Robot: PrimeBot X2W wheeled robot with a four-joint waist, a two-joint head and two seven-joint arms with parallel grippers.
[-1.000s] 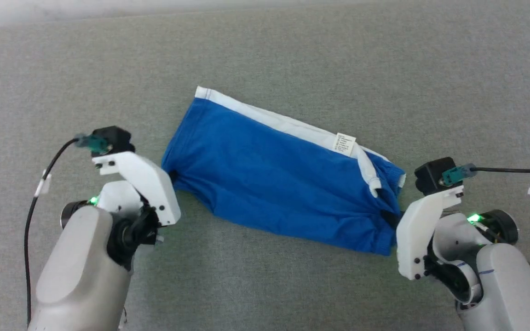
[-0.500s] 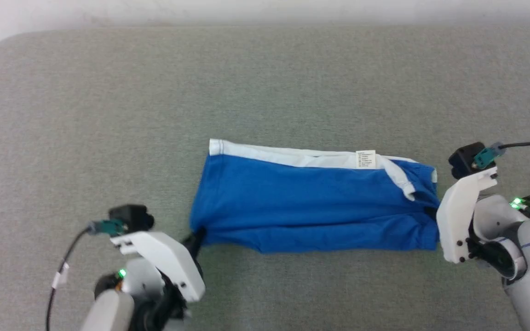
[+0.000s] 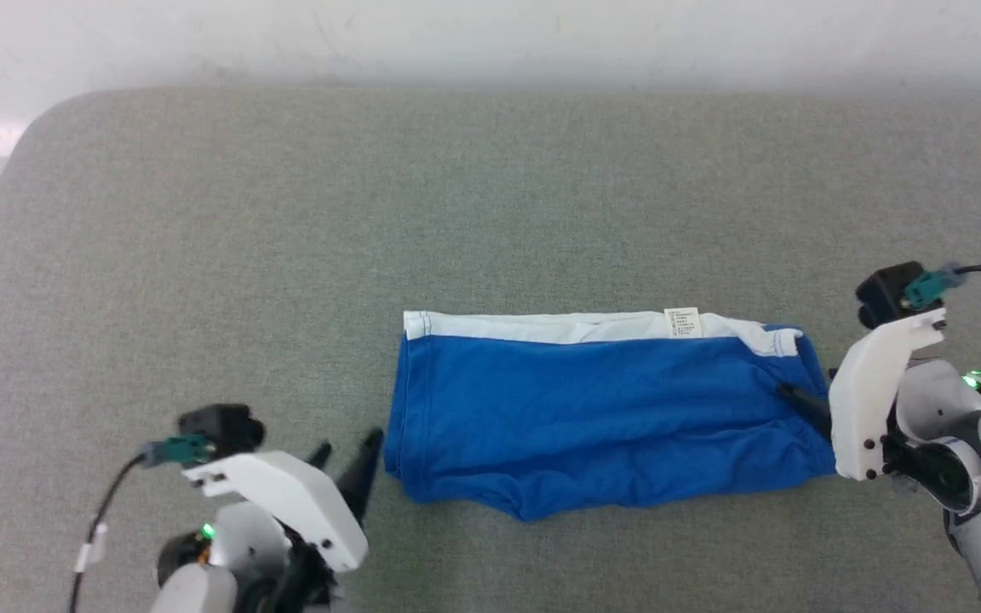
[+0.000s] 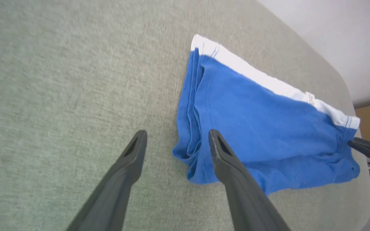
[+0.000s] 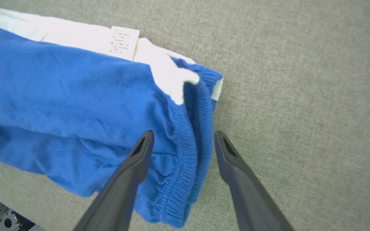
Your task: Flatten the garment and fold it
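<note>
You have a grey-green, cloth-covered worktop point(image 3: 201, 255) with a rounded far-left corner, and on it, right of the middle, lies the garment point(image 3: 601, 417), blue and flat, its white-banded edge toward the far side.

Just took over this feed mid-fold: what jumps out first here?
Bright blue shorts with a white band lie as a long strip across the grey table. An open hand sits at each end: the left hand close by the left end, the right hand astride the ribbed right edge.
</note>
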